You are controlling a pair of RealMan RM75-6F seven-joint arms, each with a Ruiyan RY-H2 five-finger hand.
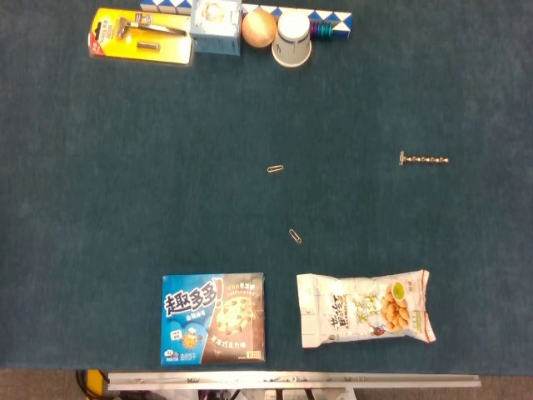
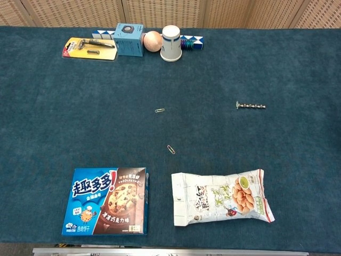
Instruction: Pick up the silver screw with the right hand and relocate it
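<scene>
Silver screw [image 1: 424, 158] lay flat on the blue bench [image 1: 125, 167] at 3 o'clock, snack bag [image 1: 366, 308] at 5 o'clock, both hands out of sight, fingers' state could not be told

The screw [image 1: 424, 158] lies right of the table's [image 1: 100, 167] middle; two paper clips [image 1: 275, 169] lie mid-table; the cookie box [image 1: 213, 318] sits left of the snack bag [image 1: 366, 308] at the front edge.

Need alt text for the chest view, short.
A silver screw lies alone on the blue table, no hand in view. Two paper clips sit mid-table, a cookie box and snack bag near, a cup far.
</scene>
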